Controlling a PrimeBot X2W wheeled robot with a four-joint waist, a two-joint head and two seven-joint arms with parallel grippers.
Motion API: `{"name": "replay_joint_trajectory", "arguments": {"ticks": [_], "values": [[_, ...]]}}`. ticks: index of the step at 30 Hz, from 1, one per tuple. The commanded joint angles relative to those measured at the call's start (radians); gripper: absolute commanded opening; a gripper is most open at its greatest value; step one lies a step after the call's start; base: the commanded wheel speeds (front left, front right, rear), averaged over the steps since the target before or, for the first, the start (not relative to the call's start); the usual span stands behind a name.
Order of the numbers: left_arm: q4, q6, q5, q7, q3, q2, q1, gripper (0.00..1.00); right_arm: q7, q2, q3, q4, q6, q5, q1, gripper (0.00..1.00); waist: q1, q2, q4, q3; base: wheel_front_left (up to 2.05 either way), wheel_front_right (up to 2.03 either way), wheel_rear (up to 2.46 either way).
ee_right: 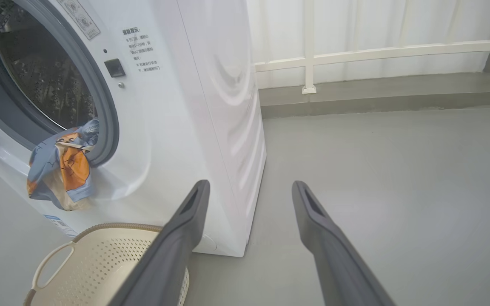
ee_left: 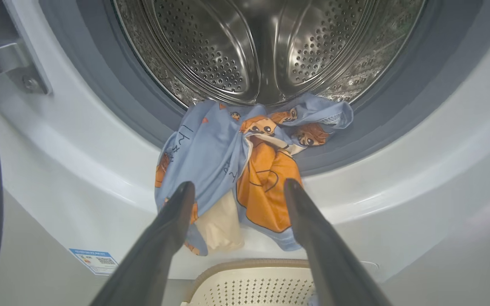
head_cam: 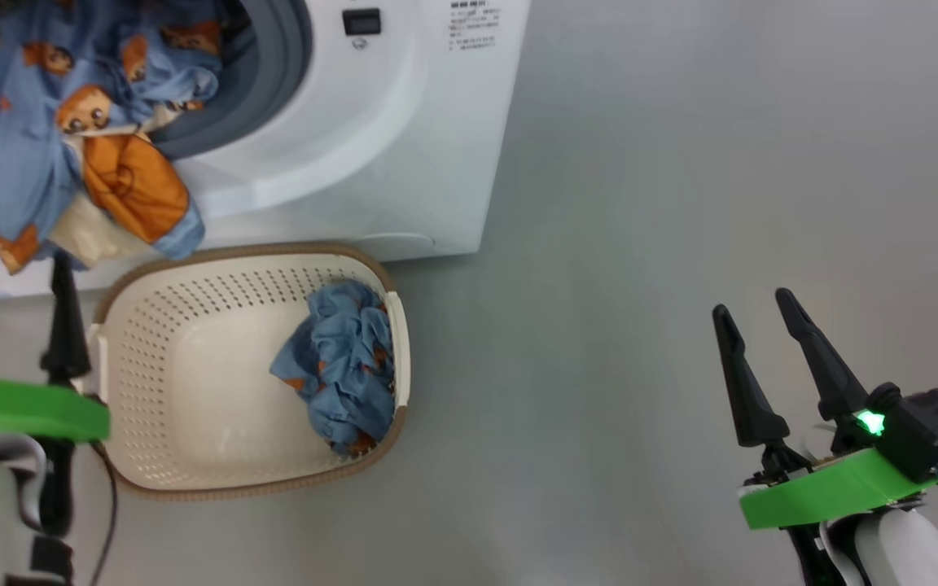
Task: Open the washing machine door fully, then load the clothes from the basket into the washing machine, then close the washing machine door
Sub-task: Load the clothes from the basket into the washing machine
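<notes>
Dark fingers of the left gripper [head_cam: 19, 313] stand spread and empty just below a blue cartoon-print garment [ee_left: 211, 144]. It drapes over the grey gasket [ee_left: 143, 106], partly in the steel drum [ee_left: 228, 51], partly down the washing machine [head_cam: 355, 146] front. The right gripper [head_cam: 754, 308] is spread too, over bare floor [head_cam: 640, 244]. A second garment [head_cam: 343, 358] lies bunched at the right end of the basket [head_cam: 216, 391], which stands at the machine's foot.

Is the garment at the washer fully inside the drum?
No, half out: the garment hangs over the gasket lip, down the washing machine front.
</notes>
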Motion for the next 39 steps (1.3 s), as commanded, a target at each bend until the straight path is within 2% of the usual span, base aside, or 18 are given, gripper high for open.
{"name": "replay_joint_trajectory", "arguments": {"ticks": [1, 10, 16, 29, 39], "values": [[0.000, 0.001, -0.011, -0.006, 0.021, 0.055, -0.034, 1.00, -0.008, -0.001, 0.023, -0.025, 0.007, -0.017, -0.015, 1.00, -0.0002, 0.0000, -0.030, 0.053, 0.00, 0.00, 0.00], [0.144, 0.001, -0.071, -0.006, -0.060, 0.152, -0.190, 1.00, -0.008, 0.017, 0.043, -0.027, 0.007, -0.023, -0.060, 1.00, -0.0002, 0.0000, -0.064, 0.132, 0.00, 0.00, 0.00], [0.193, 0.001, -0.130, -0.006, -0.106, 0.214, -0.263, 1.00, -0.008, 0.024, 0.045, -0.034, 0.007, -0.028, -0.079, 1.00, -0.0002, 0.0000, -0.078, 0.172, 0.00, 0.00, 0.00], [0.301, 0.001, -0.260, -0.006, -0.250, 0.290, -0.356, 1.00, -0.008, 0.036, 0.068, -0.044, 0.007, -0.033, -0.111, 1.00, -0.0002, 0.0000, -0.106, 0.225, 0.00, 0.00, 0.00], [0.291, 0.001, -0.403, -0.006, -0.400, 0.339, -0.403, 1.00, -0.008, 0.047, 0.066, -0.051, 0.007, -0.035, -0.122, 1.00, -0.0002, 0.0000, -0.121, 0.254, 0.00, 0.00, 0.00]]}}
